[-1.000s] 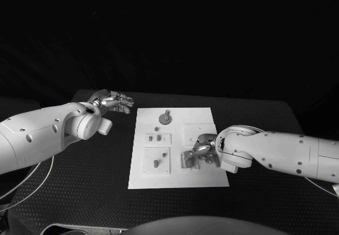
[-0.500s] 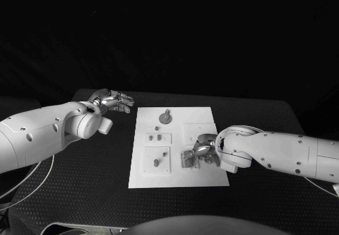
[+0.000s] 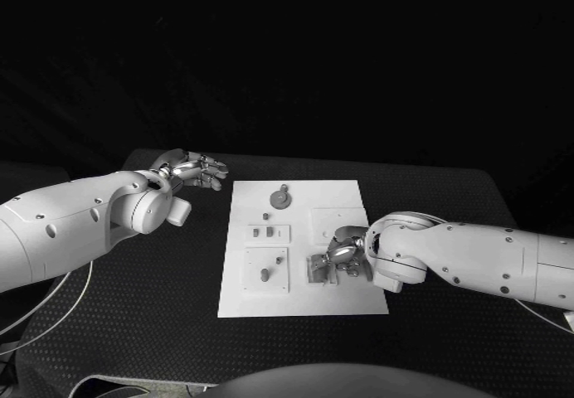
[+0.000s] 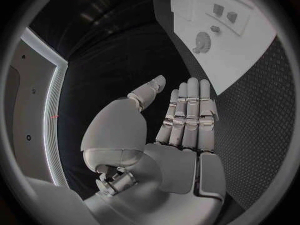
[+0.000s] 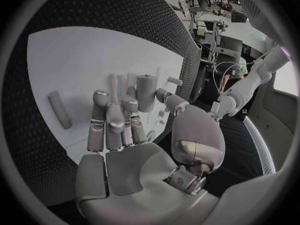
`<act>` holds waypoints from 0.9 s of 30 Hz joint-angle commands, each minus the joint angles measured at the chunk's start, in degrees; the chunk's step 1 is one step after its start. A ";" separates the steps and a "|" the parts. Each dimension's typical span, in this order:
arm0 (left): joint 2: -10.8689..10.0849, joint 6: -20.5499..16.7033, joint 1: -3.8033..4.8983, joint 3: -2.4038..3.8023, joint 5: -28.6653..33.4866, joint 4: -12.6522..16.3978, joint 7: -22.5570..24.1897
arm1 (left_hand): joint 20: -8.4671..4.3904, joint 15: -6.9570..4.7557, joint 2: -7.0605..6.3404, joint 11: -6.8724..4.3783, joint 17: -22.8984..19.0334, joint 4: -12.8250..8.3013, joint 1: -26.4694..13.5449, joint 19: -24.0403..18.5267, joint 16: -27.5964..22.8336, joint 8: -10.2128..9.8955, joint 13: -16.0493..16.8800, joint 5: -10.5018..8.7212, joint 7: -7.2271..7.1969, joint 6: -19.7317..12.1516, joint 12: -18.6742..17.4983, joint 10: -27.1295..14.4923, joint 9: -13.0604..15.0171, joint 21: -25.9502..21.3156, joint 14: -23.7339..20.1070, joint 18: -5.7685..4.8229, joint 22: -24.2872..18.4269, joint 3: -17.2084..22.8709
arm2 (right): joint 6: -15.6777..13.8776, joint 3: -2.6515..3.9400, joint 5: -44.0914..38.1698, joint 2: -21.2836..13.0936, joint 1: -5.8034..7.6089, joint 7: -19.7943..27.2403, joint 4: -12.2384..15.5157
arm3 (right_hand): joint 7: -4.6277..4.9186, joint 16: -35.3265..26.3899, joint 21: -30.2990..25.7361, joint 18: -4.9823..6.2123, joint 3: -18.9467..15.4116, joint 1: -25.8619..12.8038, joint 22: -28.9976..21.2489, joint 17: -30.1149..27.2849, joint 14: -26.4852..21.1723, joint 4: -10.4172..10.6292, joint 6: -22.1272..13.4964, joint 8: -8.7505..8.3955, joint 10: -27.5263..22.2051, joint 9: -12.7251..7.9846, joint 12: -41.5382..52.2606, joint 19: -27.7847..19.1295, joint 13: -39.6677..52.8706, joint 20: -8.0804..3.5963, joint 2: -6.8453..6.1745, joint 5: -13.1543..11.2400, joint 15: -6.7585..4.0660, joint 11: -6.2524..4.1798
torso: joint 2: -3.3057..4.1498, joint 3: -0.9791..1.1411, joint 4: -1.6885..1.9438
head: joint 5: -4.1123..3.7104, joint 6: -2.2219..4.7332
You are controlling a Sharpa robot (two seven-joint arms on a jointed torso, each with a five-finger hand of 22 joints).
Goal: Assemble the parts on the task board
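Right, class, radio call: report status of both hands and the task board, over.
Left hand open, off the board's far left corner. Right hand over the task board, fingers at a grey part; grip unclear. Nothing in the way.

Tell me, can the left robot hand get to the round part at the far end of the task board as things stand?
Probably yes. The left robot hand is open, holds nothing, and hovers off the task board's far left corner. Nothing lies between it and the round part; the right robot hand is busy nearer the front.

smooth matt white task board (image 3: 341, 199); rough dimpled black table (image 3: 443, 199); glossy metal right robot hand (image 3: 338, 259).
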 commanded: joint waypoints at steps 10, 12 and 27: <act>0.05 0.72 0.08 0.03 0.27 0.10 0.31 | 0.11 0.12 -0.26 -0.19 0.14 0.33 -0.53 -0.20 -0.39 0.31 -0.06 -0.08 -0.10 -0.17 0.37 -0.25 -0.11 -0.32 0.33 -0.21 -0.09 -0.05 | 1.06 -0.05 -0.23 0.05 -0.05 0.61 0.01 | 0.27 -0.25 -0.35 0.39 -0.15 0.15 0.96 -0.48 -1.01 1.90 -0.66 -0.51 -0.91 0.15 0.29 -0.75 -0.23 0.08 -1.54 0.11 -0.10 0.18 | 0.00 -0.01 -0.01 | 0.12 -0.07; 0.01 0.78 0.08 0.03 0.27 0.15 0.28 | 0.11 0.12 -0.25 -0.19 0.15 0.34 -0.55 -0.20 -0.39 0.31 -0.06 -0.08 -0.10 -0.17 0.37 -0.25 -0.11 -0.31 0.33 -0.21 -0.09 -0.05 | 1.05 -0.05 -0.10 0.02 -0.05 0.59 0.01 | 0.34 -0.25 -0.38 0.39 -0.18 0.14 0.97 -0.51 -1.15 2.38 -0.91 -0.65 -1.10 0.14 0.21 -0.84 -0.33 0.11 -1.71 0.11 -0.06 0.25 | 0.00 -0.01 0.00 | 0.19 -0.10; 0.02 0.76 0.08 0.03 0.27 0.08 0.34 | 0.11 0.12 -0.24 -0.19 0.22 0.36 -0.54 -0.21 -0.45 0.33 -0.06 -0.08 -0.10 -0.18 0.38 -0.26 -0.13 -0.31 0.34 -0.20 -0.09 -0.05 | -0.94 -0.07 -0.46 -0.26 -0.05 1.88 0.11 | 0.44 -0.14 -0.41 0.39 -0.25 0.44 1.02 -0.61 -1.46 3.77 -1.16 -0.78 -1.39 0.23 0.24 -1.06 -0.57 0.15 -2.23 0.11 0.05 0.34 | -0.01 0.00 0.00 | 0.26 -0.23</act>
